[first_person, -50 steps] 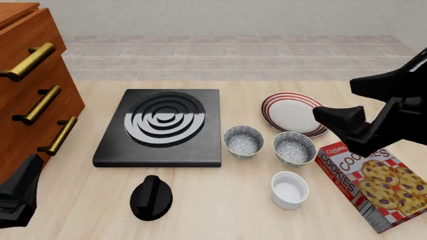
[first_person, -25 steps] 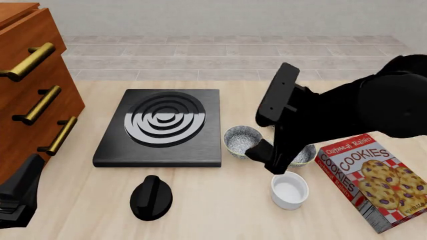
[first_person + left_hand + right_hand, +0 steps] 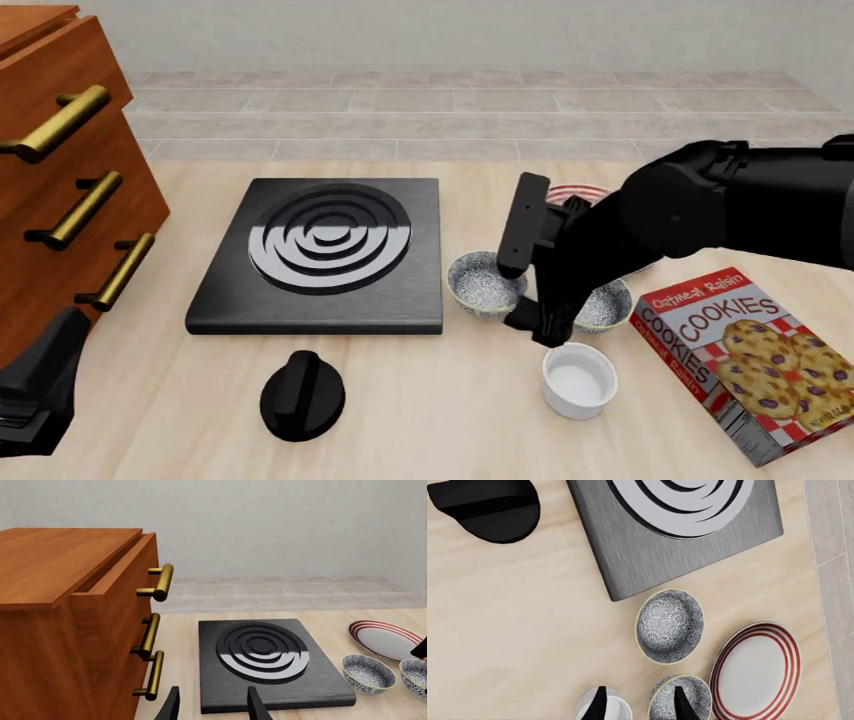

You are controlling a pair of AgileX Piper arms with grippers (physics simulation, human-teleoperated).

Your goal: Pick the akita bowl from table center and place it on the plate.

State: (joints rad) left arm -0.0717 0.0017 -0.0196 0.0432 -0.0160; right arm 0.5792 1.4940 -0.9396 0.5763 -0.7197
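The small round ceramic bowl (image 3: 483, 285), grey-blue and speckled all over with a fine pattern, has a thin pale rim and a lighter inside bottom. It stands upright on the light wooden tabletop (image 3: 427, 430) with its mouth facing up. Being round, it has no long axis and points no particular way. It sits near the tabletop's middle, just right of the near right corner of the black square hob with concentric rings (image 3: 320, 255), apart from it.

A 2nd near-identical speckled bowl (image 3: 607, 305) stands just to its right, partly covered by the black right arm (image 3: 694, 220) in the front view. The round white plate with dark red rings (image 3: 757, 672) lies flat beyond and to the right of both bowls, close to them, and holds nothing.

The right pincer (image 3: 639, 705) hangs above the tabletop with its 2 fingers spread and nothing between them. In its own camera they frame the gap between the 2nd bowl and the plain white ramekin (image 3: 579, 378), which is nearer than the bowls. The left pincer (image 3: 212, 707) is also released and holds nothing, low at the near left beside the brown wooden drawer cabinet with brass handles (image 3: 60, 170).

A black knob-shaped object (image 3: 302, 395) lies near the hob's near edge, and a red cookie box (image 3: 747, 350) lies flat at the near right.
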